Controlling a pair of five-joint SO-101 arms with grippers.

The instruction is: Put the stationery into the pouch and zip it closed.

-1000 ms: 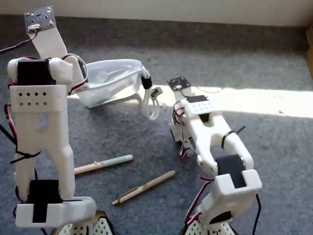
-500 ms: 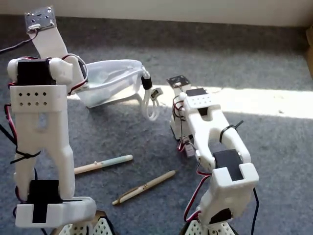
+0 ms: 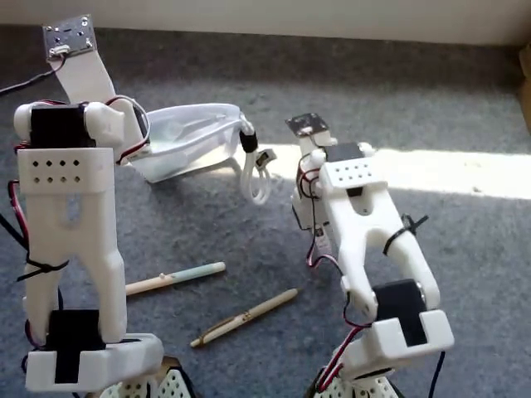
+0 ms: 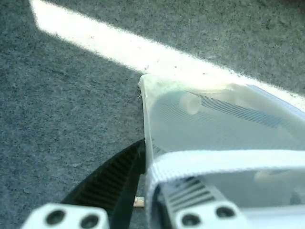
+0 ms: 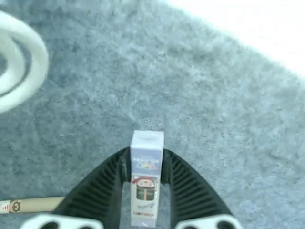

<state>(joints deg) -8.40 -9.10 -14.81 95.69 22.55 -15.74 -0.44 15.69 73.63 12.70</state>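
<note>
On the grey carpet (image 3: 431,108), at the far side, lies the clear pouch (image 3: 187,137). The left gripper (image 4: 145,162) is clenched on its rim. The right gripper (image 5: 147,157) grasps a small box (image 5: 146,191) near the pouch's white strap (image 3: 255,178). A green pen (image 3: 174,278) and a beige pen (image 3: 245,317) lie near the arm bases.

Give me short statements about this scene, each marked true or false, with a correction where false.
1. The left end effector holds the pouch by its edge. True.
2. The pouch is opaque black. False: it is translucent.
3. The right end effector grips a small box-shaped item. True.
4. Both pens are inside the pouch. False: the pale-green pen and the beige pen lie on the carpet.
</note>
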